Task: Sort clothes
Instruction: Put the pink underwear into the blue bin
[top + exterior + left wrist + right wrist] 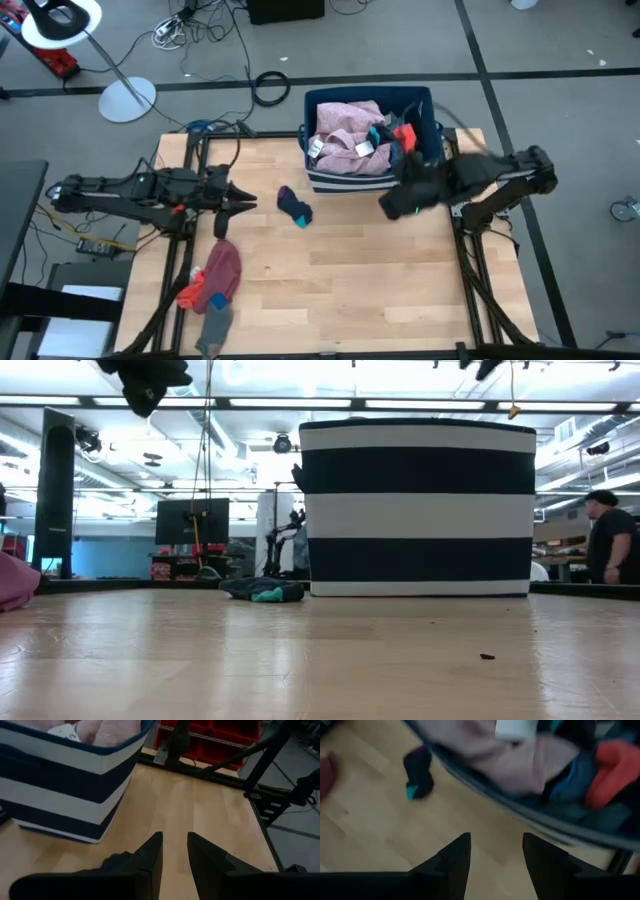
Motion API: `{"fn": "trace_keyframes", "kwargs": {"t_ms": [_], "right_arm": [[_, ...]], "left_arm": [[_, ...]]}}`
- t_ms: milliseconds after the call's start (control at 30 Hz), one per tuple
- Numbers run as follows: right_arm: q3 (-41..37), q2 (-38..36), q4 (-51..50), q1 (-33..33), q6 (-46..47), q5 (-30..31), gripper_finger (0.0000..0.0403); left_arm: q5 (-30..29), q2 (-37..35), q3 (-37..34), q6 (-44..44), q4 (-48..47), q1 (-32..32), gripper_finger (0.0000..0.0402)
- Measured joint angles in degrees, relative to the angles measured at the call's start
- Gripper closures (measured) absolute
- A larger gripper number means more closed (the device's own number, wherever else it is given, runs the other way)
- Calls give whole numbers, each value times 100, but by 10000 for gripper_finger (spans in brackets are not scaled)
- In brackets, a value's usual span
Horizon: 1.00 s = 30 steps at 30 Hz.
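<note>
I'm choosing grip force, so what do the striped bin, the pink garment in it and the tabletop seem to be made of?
Striped bin: flat matte walls, fabric or plastic, cannot tell. Pink garment: soft, fuzzy knit or fleece, crumpled in folds. Tabletop: light wood, visible planks and grain, slight sheen.

Soft pink cloth [345, 140], smooth wooden table [380, 280]

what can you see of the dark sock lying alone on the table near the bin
The sock is a small, soft, dark navy piece with a teal tip at one end, lying crumpled and flat on the wooden table. It sits just off the front corner of the striped bin, apart from it. Neither claw touches it, and it lies well clear of the pile of clothes at the table's left edge.
</note>
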Motion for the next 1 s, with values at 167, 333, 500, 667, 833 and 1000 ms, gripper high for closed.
{"fn": "trace_keyframes", "kwargs": {"t_ms": [167,333,500,667,833,1000], "right_arm": [[-1068,3,761,606,853,41,222],[-2041,6,2070,967,1360,16,222],[-2705,6,3177,1130,1569,-4,222],[-2991,41,3689,1169,1528,-6,222],[-3046,71,3726,1171,1440,-17,222],[-3046,71,3726,1171,1353,-21,222]], "left_arm": [[-2,206,158,-181,7,2,307],[154,266,156,-603,-330,2,292],[258,266,156,-658,-695,2,257],[436,269,156,-1394,-844,2,237],[629,328,150,-2532,-1750,-59,256],[647,409,150,-3641,-2322,-271,281]]}}
